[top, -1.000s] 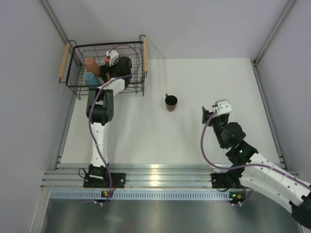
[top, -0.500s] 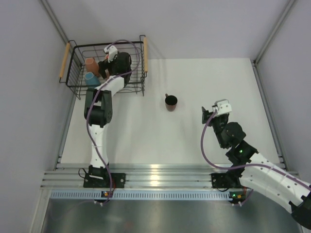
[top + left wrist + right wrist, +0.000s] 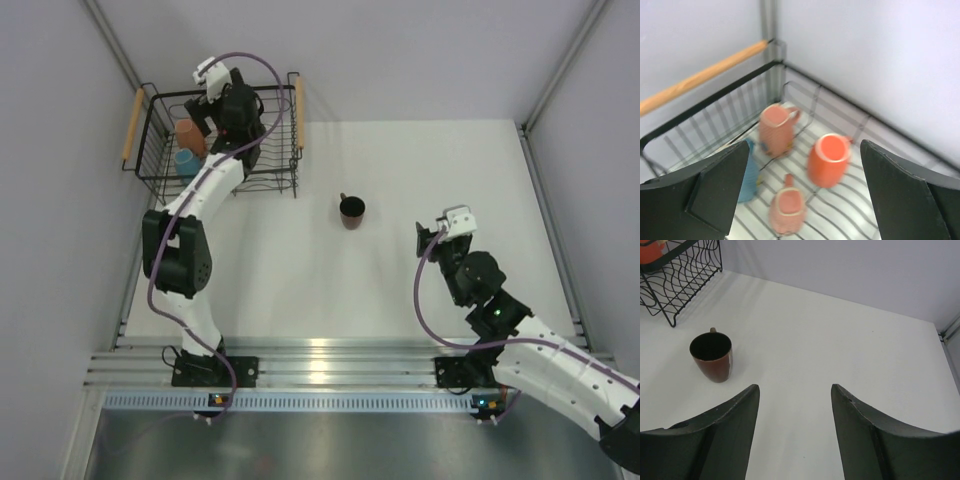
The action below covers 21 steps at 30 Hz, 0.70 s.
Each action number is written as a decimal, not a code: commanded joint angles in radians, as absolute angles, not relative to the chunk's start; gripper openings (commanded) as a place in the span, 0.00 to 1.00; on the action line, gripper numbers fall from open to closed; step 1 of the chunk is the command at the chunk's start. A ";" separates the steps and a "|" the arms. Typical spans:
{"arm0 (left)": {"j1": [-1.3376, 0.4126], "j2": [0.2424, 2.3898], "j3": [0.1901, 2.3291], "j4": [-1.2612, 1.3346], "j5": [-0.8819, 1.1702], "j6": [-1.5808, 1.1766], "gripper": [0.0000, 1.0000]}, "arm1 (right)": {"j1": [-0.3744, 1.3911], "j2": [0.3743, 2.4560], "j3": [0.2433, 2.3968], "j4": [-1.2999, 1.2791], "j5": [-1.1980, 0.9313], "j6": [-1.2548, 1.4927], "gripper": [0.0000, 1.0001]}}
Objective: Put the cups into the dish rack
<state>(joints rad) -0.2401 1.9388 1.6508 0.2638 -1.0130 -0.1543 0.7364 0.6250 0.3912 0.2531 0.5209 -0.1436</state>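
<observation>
The black wire dish rack [image 3: 272,186] stands at the table's far left corner. My left gripper [image 3: 203,108] hovers above it, open and empty. In the left wrist view the open gripper [image 3: 805,150] looks down into the rack [image 3: 700,106]. There stand an orange mug [image 3: 829,160] and a salmon mug [image 3: 775,130]. A second salmon mug [image 3: 786,210] and a blue mug [image 3: 751,176], half hidden by my finger, are nearer. The dark brown mug [image 3: 351,210] stands upright on the table, also in the right wrist view [image 3: 711,356]. My right gripper [image 3: 424,238] [image 3: 795,390] is open, empty, well short of it.
The rack has light wooden handles [image 3: 297,108] on both sides. Grey walls close in the table at the left, back and right. The rack's near corner [image 3: 680,280] shows at the top left of the right wrist view.
My left gripper has moved from over the rack's middle toward its back left, farther from the cups, staying open. The right arm and the brown mug have not moved.
</observation>
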 commanded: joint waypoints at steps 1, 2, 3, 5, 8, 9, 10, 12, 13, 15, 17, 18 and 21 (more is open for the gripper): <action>-0.271 1.780 1.617 0.341 -0.832 -0.134 0.99 | 0.721 0.607 0.452 0.223 0.523 -0.126 0.60; -0.278 1.760 1.609 0.330 -0.734 -0.127 0.99 | 0.719 0.607 0.460 0.200 0.526 -0.126 0.60; -0.290 1.715 1.603 0.313 -0.689 -0.135 0.99 | 0.719 0.604 0.468 0.187 0.528 -0.127 0.60; -0.295 1.678 1.606 0.217 -0.555 -0.173 0.99 | 0.718 0.600 0.485 0.160 0.535 -0.124 0.60; -0.293 1.614 1.602 0.123 -0.395 -0.218 0.99 | 0.718 0.597 0.503 0.131 0.543 -0.111 0.60; -0.295 1.602 1.595 0.108 -0.289 -0.225 0.99 | 0.716 0.600 0.508 0.121 0.545 -0.107 0.61; -0.295 1.573 1.583 0.089 -0.250 -0.235 0.99 | 0.716 0.603 0.515 0.115 0.548 -0.104 0.60; -0.295 1.534 1.553 0.034 -0.157 -0.264 0.99 | 0.716 0.617 0.531 0.098 0.551 -0.092 0.61; -0.295 1.520 1.540 0.016 -0.134 -0.271 0.99 | 0.713 0.624 0.538 0.092 0.548 -0.089 0.61; -0.295 1.488 1.503 -0.024 -0.072 -0.296 0.99 | 0.712 0.661 0.567 0.066 0.546 -0.077 0.61; -0.295 1.434 1.433 -0.032 -0.034 -0.317 0.99 | 0.707 0.695 0.592 0.049 0.543 -0.060 0.61; -0.295 1.419 1.411 -0.034 -0.023 -0.324 0.99 | 0.704 0.733 0.616 0.038 0.540 -0.051 0.62; -0.295 1.356 1.326 -0.035 -0.011 -0.348 0.99 | 0.681 0.823 0.688 0.003 0.497 -0.006 0.62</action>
